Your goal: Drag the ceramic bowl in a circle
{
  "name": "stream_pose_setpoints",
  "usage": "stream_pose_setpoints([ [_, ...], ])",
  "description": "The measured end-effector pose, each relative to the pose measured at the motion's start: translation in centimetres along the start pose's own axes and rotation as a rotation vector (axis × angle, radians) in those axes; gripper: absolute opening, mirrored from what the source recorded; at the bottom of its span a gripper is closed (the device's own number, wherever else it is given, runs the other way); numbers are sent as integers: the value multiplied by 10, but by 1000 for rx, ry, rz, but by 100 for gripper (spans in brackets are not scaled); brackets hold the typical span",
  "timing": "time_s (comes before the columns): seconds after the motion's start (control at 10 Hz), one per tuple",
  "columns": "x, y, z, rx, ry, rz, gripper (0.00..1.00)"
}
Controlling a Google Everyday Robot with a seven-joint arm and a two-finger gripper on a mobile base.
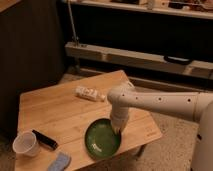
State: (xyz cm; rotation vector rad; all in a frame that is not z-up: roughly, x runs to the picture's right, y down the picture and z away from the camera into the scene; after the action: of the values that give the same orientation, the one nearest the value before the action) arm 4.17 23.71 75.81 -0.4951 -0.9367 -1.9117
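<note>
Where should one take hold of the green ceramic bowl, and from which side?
Probably the rim, from above: the ceramic bowl is wide, shallow and is held tilted by the gripper, so only its rim offers an edge. The shut gripper is at its right rim.

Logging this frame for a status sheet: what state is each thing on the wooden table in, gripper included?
Glossy green ceramic bowl: held tilted over wooden table, near front-right edge.
Gripper: shut on bowl's right rim.
Small white cup: upright.
Black bar: lying flat.
White packet: lying on its side.
Blue-grey flat object: lying at front edge.
</note>
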Motion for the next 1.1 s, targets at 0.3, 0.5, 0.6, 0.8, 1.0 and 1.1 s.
stream_pose_setpoints([
  [0.3, 34, -45, 8, 49, 5, -74, 0],
  [0.5, 77, -81, 7, 74, 19, -121, 0],
  [0.6, 96, -96, 5, 79, 21, -140, 0],
  [0.8, 134, -121, 0, 79, 30, -165, 0],
  [1.0, 165, -125, -4, 74, 39, -147, 0],
  [1.1, 181, -118, -8, 70, 46, -120, 0],
])
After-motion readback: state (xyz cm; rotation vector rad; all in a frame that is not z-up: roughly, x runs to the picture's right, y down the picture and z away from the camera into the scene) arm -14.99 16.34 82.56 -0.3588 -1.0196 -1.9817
